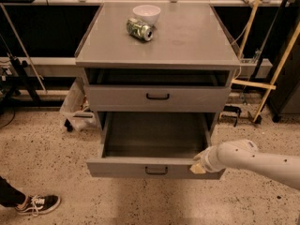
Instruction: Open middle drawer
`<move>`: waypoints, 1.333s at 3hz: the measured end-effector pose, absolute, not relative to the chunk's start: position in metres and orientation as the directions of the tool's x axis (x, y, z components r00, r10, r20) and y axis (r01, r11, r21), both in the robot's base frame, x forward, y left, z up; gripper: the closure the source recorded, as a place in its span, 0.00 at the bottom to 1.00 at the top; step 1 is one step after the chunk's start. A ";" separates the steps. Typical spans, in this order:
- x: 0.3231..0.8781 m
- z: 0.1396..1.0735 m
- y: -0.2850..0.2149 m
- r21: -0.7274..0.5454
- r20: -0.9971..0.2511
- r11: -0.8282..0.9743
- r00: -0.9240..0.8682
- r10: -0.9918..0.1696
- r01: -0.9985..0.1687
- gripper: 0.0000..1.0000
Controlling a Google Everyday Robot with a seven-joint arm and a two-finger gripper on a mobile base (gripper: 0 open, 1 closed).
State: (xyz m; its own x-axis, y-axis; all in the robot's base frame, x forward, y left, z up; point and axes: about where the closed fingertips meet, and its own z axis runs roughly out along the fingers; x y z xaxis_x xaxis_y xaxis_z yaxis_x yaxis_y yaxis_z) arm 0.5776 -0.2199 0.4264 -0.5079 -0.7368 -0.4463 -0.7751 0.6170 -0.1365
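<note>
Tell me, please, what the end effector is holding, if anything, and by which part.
It cannot be told for sure. The end effector is against the right end of the pulled-out middle drawer's front panel, away from its handle.

Cabinet plain mid grey, no pattern. Middle drawer same grey front, darker grey inside, its handle black. Upper drawer grey, upper handle black. Bowl white. Can green with pale markings, silvery end. Gripper, at the middle drawer's right front corner, cream-tan. Arm white with small dark dots. Floor beige with dark speckles. Shoe black, white sole.
</note>
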 end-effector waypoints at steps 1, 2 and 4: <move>0.577 0.429 -0.219 -0.136 -0.446 0.617 -0.508 -0.737 -0.775 1.00; 0.571 0.427 -0.219 -0.131 -0.451 0.628 -0.518 -0.727 -0.767 1.00; 0.561 0.428 -0.219 -0.116 -0.453 0.643 -0.536 -0.713 -0.757 1.00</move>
